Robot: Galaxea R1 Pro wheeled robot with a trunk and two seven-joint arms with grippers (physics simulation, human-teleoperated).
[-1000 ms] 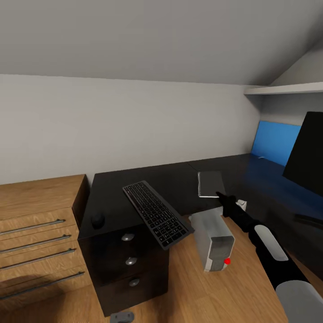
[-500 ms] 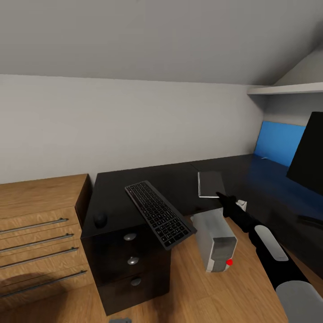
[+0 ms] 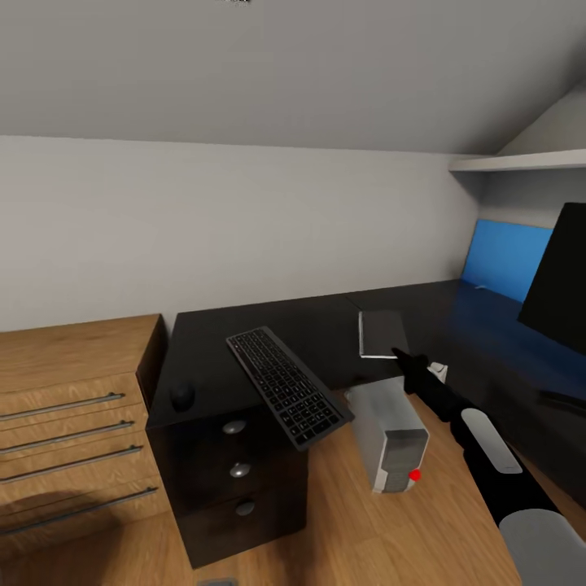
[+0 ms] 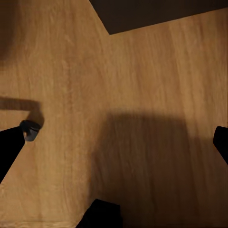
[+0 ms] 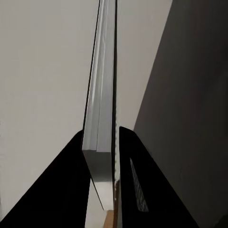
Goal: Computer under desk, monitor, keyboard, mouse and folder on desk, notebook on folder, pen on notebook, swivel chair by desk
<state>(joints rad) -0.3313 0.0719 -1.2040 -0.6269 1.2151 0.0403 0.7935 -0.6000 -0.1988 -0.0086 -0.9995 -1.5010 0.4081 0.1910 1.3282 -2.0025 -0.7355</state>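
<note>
My right gripper [image 3: 404, 358] is shut on the grey notebook [image 3: 382, 332], holding it just above the black desk [image 3: 325, 321]. In the right wrist view the notebook [image 5: 102, 118] stands edge-on between the black fingers [image 5: 71, 180]. A black keyboard [image 3: 285, 387] lies slanted, its near end overhanging the desk's front edge. The round black mouse [image 3: 181, 396] sits at the desk's left end. A grey computer tower [image 3: 391, 439] stands on the floor by the desk. The black monitor [image 3: 561, 281] stands at the right. My left gripper [image 4: 114, 142] hangs open over the wooden floor.
A wooden chest of drawers [image 3: 65, 407] stands left of the desk, whose black drawer unit [image 3: 236, 472] faces me. A blue panel [image 3: 505, 260] stands behind the desk's right part, under a white shelf [image 3: 521, 161]. A small grey object [image 4: 29, 129] lies on the floor.
The whole head view has shifted slightly, so the camera moved. My right arm holds the notebook in the same place over the desk.
</note>
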